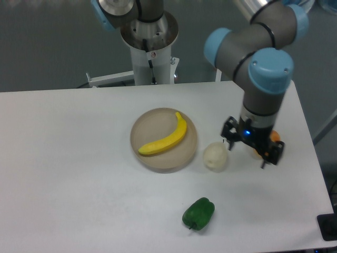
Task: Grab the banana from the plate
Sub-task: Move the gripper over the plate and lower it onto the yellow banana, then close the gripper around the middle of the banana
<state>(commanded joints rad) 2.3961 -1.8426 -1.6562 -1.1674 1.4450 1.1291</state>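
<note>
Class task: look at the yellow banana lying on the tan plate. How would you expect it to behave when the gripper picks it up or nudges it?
The banana looks smooth and glossy, so it may be slippery between the fingers. Its even, plastic-like surface suggests that it is stiff and probably light. Being curved and lying flat on the shallow plate, it would likely pivot or slide rather than roll if nudged.

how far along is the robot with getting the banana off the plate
Nothing looks done yet: the banana lies on the plate. The gripper is open and empty, off beside the pear. Left: move over the plate, grasp the banana, lift it.
</note>
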